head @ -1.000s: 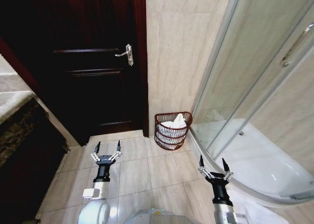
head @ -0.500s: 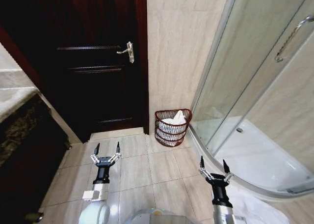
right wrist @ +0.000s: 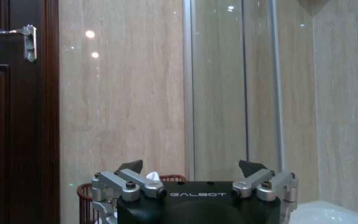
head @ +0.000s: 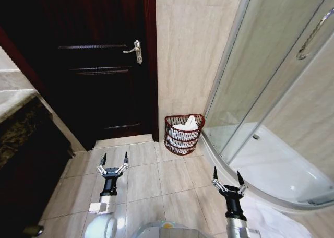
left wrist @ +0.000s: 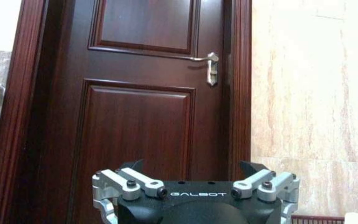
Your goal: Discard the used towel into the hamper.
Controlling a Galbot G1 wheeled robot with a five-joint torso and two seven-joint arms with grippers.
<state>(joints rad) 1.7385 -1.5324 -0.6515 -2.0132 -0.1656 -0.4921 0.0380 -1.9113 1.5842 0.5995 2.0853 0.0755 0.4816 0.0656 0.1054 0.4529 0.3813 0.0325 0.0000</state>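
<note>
Beige-tiled bathroom floor extends ahead of the robot to a dark reddish-brown panelled wooden door with a silver lever handle, a beige tiled wall section beside it, and a curved glass shower enclosure with a white tray on the robot's right. A dark stone-topped counter borders the left edge of the head view.

Small round dark reddish-brown openwork wire hamper stands on the floor against the beige wall, between the door frame and the shower's curved base, just beside the latter. White towel lies inside it, bunched, with a peak rising slightly above the rim. In the right wrist view the hamper appears low, behind the gripper body, with a white tip of the towel above its rim.

Left gripper is held low over the floor tiles, facing the door, its 2 fingers spread apart and holding nothing. Right gripper is held low near the shower's curved edge, fingers likewise spread apart and holding nothing. Both grippers are well apart from the hamper.
</note>
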